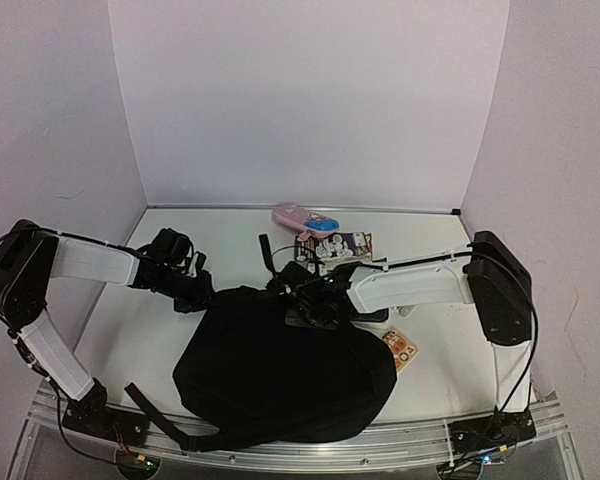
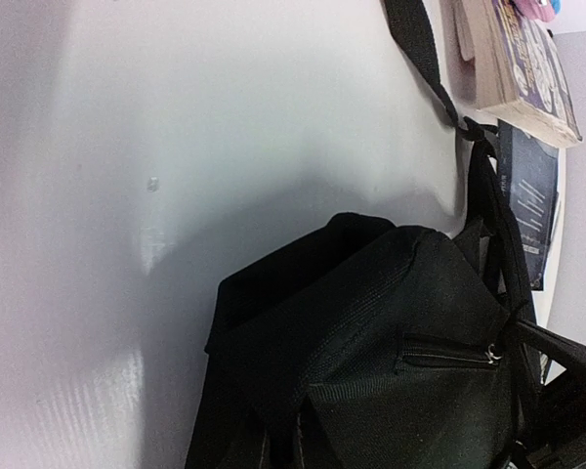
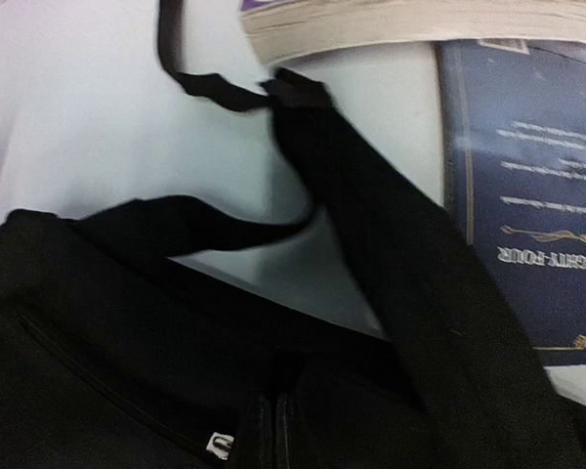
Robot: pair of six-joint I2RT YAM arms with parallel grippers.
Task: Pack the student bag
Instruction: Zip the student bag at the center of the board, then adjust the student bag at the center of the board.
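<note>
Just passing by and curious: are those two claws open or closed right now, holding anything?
Left gripper: closed at the student bag's edge; grip unclear.
Right gripper: closed at the bag's top; grip unclear.

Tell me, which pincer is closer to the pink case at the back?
The right. The right pincer sits directly in front of the pink case, at the black bag's far edge; the left pincer is farther off, to the case's left.

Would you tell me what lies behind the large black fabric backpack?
A pink plastic case, a thick illustrated paperback and a dark-blue printed booklet, partly covered by a strap of the backpack.
</note>
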